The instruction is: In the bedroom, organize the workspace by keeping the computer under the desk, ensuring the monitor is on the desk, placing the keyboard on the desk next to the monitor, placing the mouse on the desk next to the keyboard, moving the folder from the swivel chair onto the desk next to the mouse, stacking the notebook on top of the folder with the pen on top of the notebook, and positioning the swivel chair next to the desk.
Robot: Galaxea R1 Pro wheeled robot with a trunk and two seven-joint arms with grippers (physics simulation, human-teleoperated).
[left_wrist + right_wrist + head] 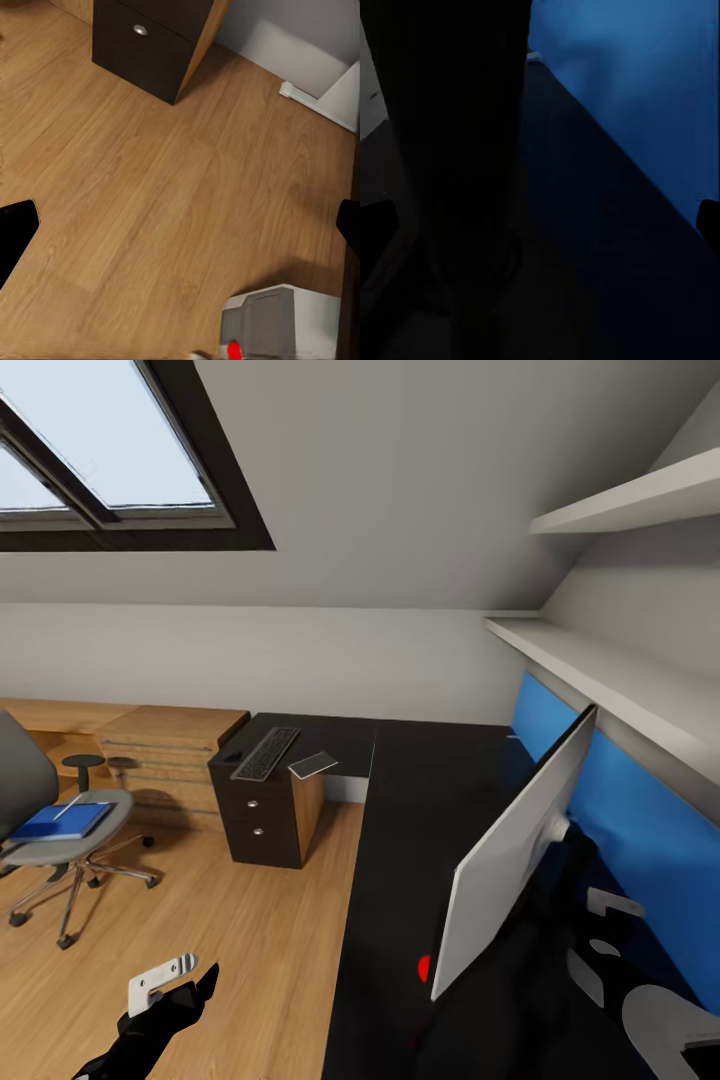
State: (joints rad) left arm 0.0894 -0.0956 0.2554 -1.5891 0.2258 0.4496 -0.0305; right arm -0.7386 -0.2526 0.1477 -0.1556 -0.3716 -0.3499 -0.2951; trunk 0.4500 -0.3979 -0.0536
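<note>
The monitor stands on the glossy black desk, its pale grey back toward me and a red dot at its lower corner. My right gripper is open behind it, with the monitor's dark stand close in front. At the desk's far end lies the keyboard, with a flat pale rectangle beside it, perhaps the notebook. The blue folder rests on the swivel chair, a thin pale stick across it. My left gripper hangs open above the floor near the grey computer. The mouse is just left of the keyboard.
A black drawer unit carries the desk's far end, and a light wooden cabinet stands left of it. A blue wall panel and white shelves run behind the monitor. Wooden floor lies between chair and desk.
</note>
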